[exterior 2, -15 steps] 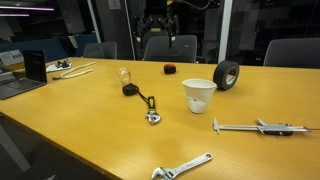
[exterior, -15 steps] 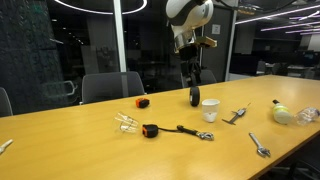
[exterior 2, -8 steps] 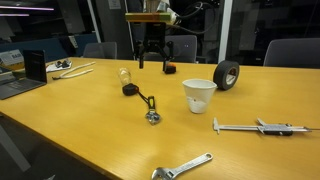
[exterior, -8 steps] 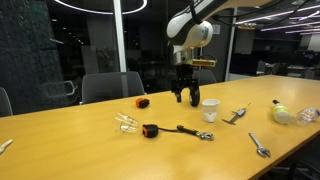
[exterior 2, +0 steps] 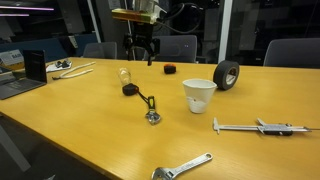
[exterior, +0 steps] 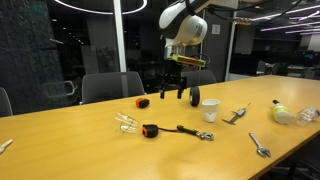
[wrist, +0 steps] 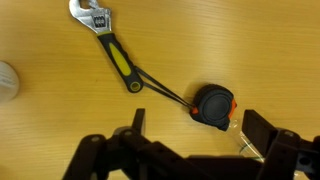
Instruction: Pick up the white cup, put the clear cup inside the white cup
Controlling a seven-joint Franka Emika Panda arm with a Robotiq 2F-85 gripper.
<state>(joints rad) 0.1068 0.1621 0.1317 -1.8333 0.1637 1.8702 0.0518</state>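
Clear cup: on table, far L. Tape measure: near it to the R, R of centre in wrist view. Gripper: raised above table, jaws spread, nothing held. Roll, then white cup: upright, near roll, untouched.
Risk 1: descent from this pos. likely lands on tape measure, not white cup.
Risk 2: wide jaws at white cup may clip roll or tip cup.
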